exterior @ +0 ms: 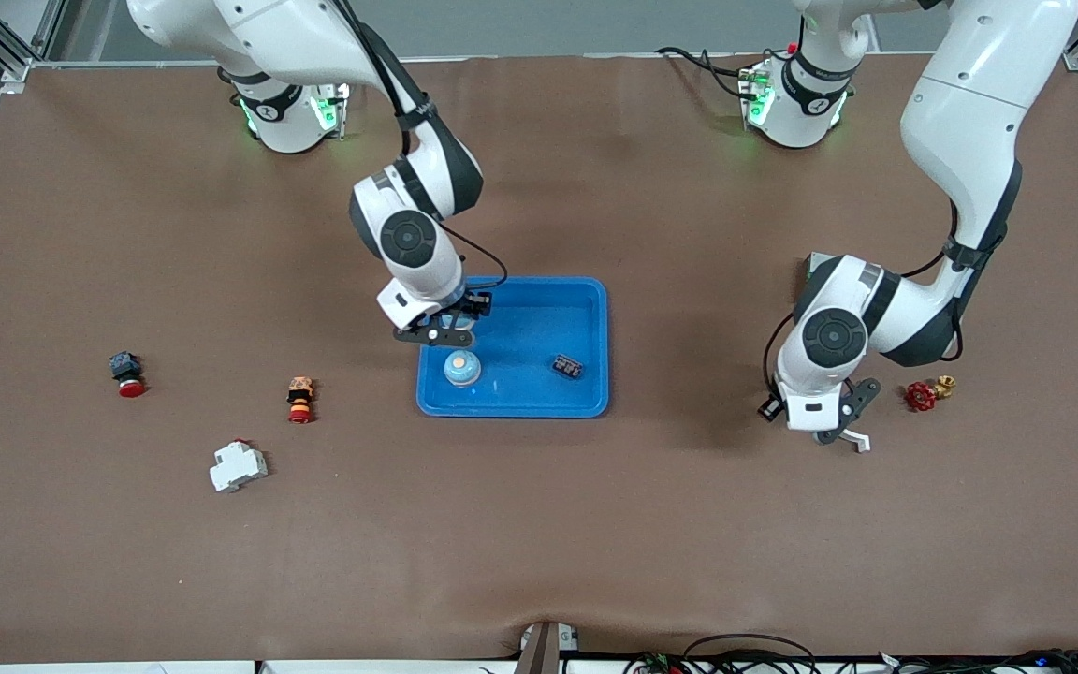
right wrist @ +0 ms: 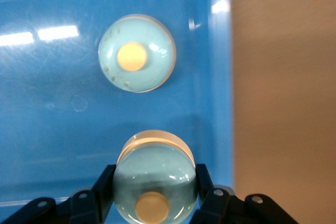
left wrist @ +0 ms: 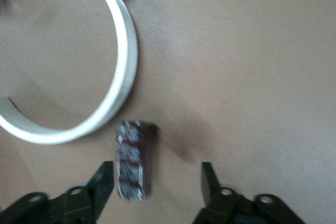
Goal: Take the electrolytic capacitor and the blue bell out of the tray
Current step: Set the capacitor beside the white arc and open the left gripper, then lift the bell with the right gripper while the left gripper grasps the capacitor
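**Observer:** Front view first. Where do you stand?

**Me:** My right gripper (exterior: pixel 441 326) is low over the blue tray (exterior: pixel 595 292), at the tray's end toward the right arm. It is clamped on a pale-blue bell (exterior: pixel 458 321). A second bell (exterior: pixel 462 368) sits in the tray, nearer the front camera. A small dark component (exterior: pixel 568 366) lies in the tray toward the left arm's end. My left gripper (exterior: pixel 837 429) is low over the brown table (exterior: pixel 539 543), next to a white curved clip (exterior: pixel 857 440) and near a red valve (exterior: pixel 923 395). Toward the right arm's end lie a red push-button (exterior: pixel 127 373), an orange-and-red button (exterior: pixel 299 399) and a white breaker (exterior: pixel 238 465), well apart from the tray.

**Observer:** Left wrist view?

**Me:** Left gripper (left wrist: pixel 156 171) spread wide. The capacitor (left wrist: pixel 131 166), a dark maroon cylinder, is between the fingers and close against one finger (left wrist: pixel 102 182), with a clear gap to the other. No clamp on it. It is blurred, so I cannot tell whether it rests on the table (left wrist: pixel 241 51). The white curved clip (left wrist: pixel 113 98) is just beside it.

**Observer:** Right wrist view?

**Me:** Right gripper (right wrist: pixel 155 174) is closed on the bell (right wrist: pixel 155 177), a finger (right wrist: pixel 105 187) pressed to each side of the dome. It is over the tray (right wrist: pixel 218 77) floor, near the wall. The second bell (right wrist: pixel 136 53) sits apart from it, button up.
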Robot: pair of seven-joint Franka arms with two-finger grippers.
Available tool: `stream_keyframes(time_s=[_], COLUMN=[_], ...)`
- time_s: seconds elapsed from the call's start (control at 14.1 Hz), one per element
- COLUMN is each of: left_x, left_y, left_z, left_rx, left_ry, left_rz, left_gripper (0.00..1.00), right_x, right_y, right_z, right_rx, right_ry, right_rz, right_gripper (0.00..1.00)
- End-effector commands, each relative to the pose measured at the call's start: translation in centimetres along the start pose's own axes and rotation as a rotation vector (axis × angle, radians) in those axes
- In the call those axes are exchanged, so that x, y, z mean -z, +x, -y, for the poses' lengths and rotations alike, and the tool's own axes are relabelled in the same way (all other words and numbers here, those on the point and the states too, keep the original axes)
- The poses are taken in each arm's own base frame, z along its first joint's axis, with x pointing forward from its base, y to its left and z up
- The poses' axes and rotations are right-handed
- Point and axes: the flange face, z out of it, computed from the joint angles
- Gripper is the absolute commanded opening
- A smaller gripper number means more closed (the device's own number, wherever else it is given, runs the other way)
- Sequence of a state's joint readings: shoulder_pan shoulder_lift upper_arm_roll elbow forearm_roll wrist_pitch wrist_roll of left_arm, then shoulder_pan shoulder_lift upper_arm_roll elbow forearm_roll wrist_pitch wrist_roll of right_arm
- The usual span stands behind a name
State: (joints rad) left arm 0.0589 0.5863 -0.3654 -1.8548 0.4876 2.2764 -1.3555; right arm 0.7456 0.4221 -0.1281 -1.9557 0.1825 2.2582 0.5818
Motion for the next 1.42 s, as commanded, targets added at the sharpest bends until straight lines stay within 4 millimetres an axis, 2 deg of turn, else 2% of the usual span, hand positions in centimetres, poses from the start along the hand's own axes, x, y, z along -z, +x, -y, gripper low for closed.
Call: stream_keyframes(time_s=[0.0,0.14,0.28,0.35,0.43,0.5,0.71,0.92,1.14,1.35], left_x=[4.1,6.9,9.3,9.9,10.4,10.5,9.3,8.3,8.3,5.8], left_y=[-2.5,-5.4,-7.3,-8.5,-11.1,-13.0,-16.0,-21.2,-23.6,-25.6], left_z=[-1.2,-3.2,-5.2,-6.4,-7.8,-8.7,-10.3,-13.3,-15.2,-16.1], left_rx=[0.016,0.04,0.179,0.243,0.265,0.302,0.386,0.431,0.437,0.425], left_ry=[-0.011,-0.039,-0.083,-0.097,-0.104,-0.102,-0.098,-0.132,-0.166,-0.192], left_rz=[0.006,0.042,0.087,0.11,0.12,0.127,0.147,0.192,0.206,0.203], left_gripper=[1.0,1.0,1.0,1.0,1.0,1.0,1.0,1.0,1.0,1.0], right_x=[6.3,9.4,12.1,13.1,13.8,13.9,12.8,11.8,10.9,8.8], right_y=[1.1,2.1,3.0,3.2,3.4,3.3,3.0,2.2,2.3,2.4], right_z=[-5.1,-8.8,-12.9,-15.1,-17.1,-18.9,-25.6,-30.7,-33.9,-34.8], right_rx=[0.085,0.179,0.258,0.296,0.316,0.33,0.385,0.401,0.408,0.435], right_ry=[-0.012,-0.001,0.019,0.027,0.036,0.041,0.064,0.066,0.018,0.002], right_rz=[0.009,0.019,0.024,0.031,0.033,0.039,0.034,0.016,0.012,-0.035], right_gripper=[0.14,0.13,0.13,0.13,0.13,0.13,0.13,0.13,0.13,0.13])
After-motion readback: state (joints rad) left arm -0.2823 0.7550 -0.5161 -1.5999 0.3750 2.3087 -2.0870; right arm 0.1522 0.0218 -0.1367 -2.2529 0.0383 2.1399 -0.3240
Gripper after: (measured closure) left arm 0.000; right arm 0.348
